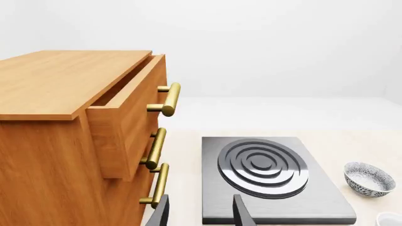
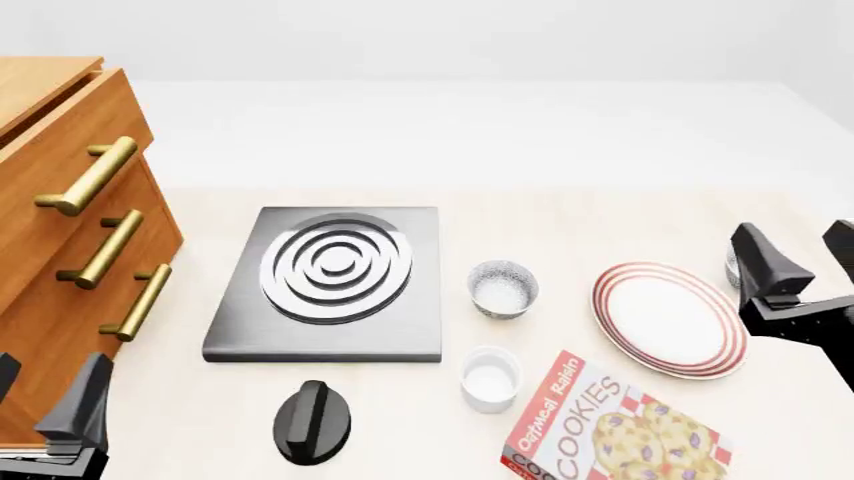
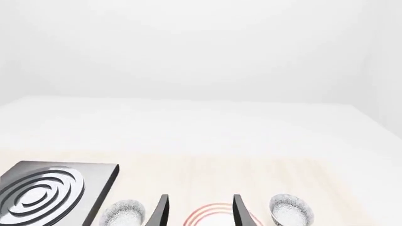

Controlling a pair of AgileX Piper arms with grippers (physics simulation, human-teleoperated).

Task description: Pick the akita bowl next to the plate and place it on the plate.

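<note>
Akita bowl (image 3: 291, 211) just beside plate (image 2: 669, 318) at its 2 o'clock on the desk, half hidden behind right end effector (image 2: 803, 262) — released, empty. Look-alike bowl (image 2: 503, 289) at plate's 9 o'clock — risk of grasping that one. Left end effector (image 1: 199, 212) released, idle.

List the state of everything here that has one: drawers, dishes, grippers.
Top drawer: pulled partly open.
Lower drawers: closed.
Akita bowl: upright, on the table beside the plate, not picked.
Second bowl: upright, on the table between stove and plate.
Plate: flat, nothing on it.
White cup: upright.
Cookie box: lying flat.
Left gripper: open, holding nothing.
Right gripper: open, holding nothing.
</note>
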